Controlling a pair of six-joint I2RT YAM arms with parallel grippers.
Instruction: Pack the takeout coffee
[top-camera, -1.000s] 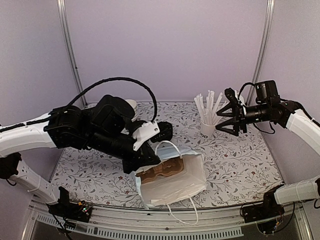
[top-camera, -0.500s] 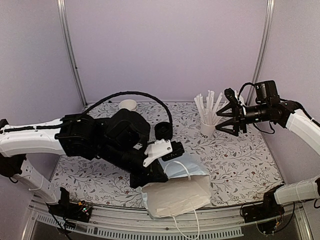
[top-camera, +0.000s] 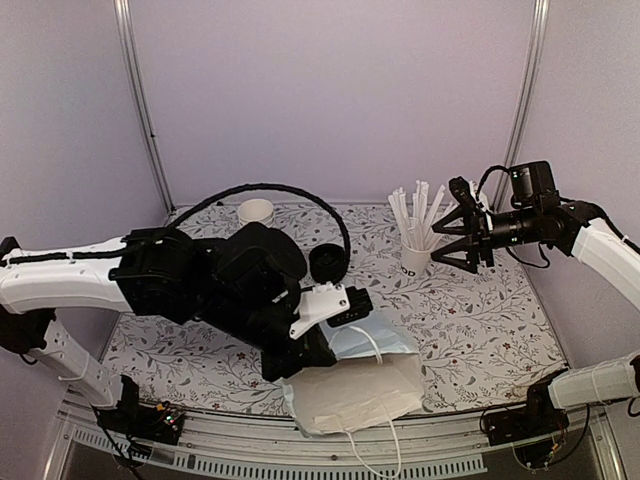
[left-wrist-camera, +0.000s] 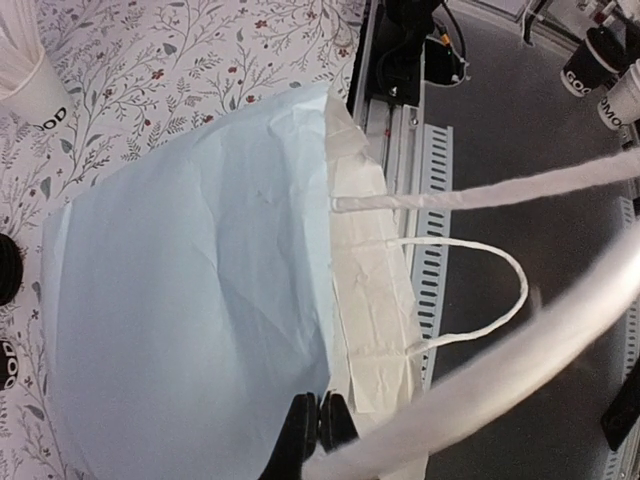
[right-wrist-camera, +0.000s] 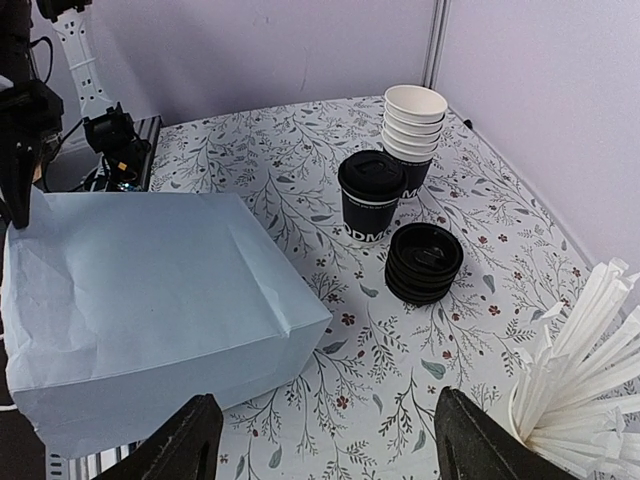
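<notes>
1. While the left claw (left-wrist-camera: 318, 428) is pinching the bag (left-wrist-camera: 190, 300) at its rim, the right claw (right-wrist-camera: 330, 450) is hanging open.
2. The lidded coffee cup (right-wrist-camera: 371, 197) is standing upright toward the far-left corner of the tabletop (right-wrist-camera: 280, 150).

**Top view:** fixed, high behind the arm bases, facing the back wall, with the whole table (top-camera: 480, 320) visible. **Left wrist view:** close over the bag (left-wrist-camera: 200, 300), looking down toward the table's near edge. **Right wrist view:** farther back, looking left across the table. All three views share the bag and straws (right-wrist-camera: 585, 350).
</notes>
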